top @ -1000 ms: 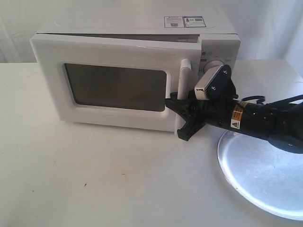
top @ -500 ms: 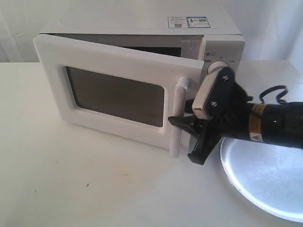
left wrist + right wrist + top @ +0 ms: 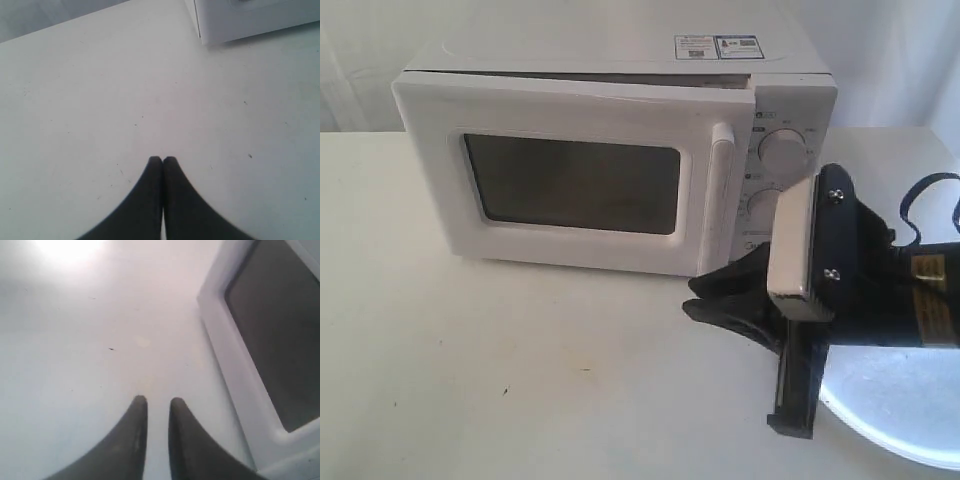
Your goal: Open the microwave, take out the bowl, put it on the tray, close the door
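The white microwave (image 3: 610, 60) stands at the back of the table. Its door (image 3: 570, 110) sits almost flush, with a thin gap along its top edge. The tall bar handle (image 3: 722, 190) is free. My right gripper (image 3: 692, 298) hovers low in front of the microwave's right bottom corner, open and empty, clear of the handle. In the right wrist view its fingertips (image 3: 157, 401) stand slightly apart over the table beside the door frame (image 3: 235, 375). The silver tray (image 3: 900, 410) lies under the right arm. My left gripper (image 3: 162, 159) is shut and empty. The bowl is hidden.
Two round knobs (image 3: 783, 150) sit on the panel right of the door. The white table (image 3: 520, 380) spreads in front of the microwave. A corner of the microwave (image 3: 240, 20) shows in the left wrist view. A black cable (image 3: 920, 195) loops behind the right arm.
The door, pulled well ajar half a second ago, has swung back almost flush. My right gripper has left the handle and drawn back towards the tray.
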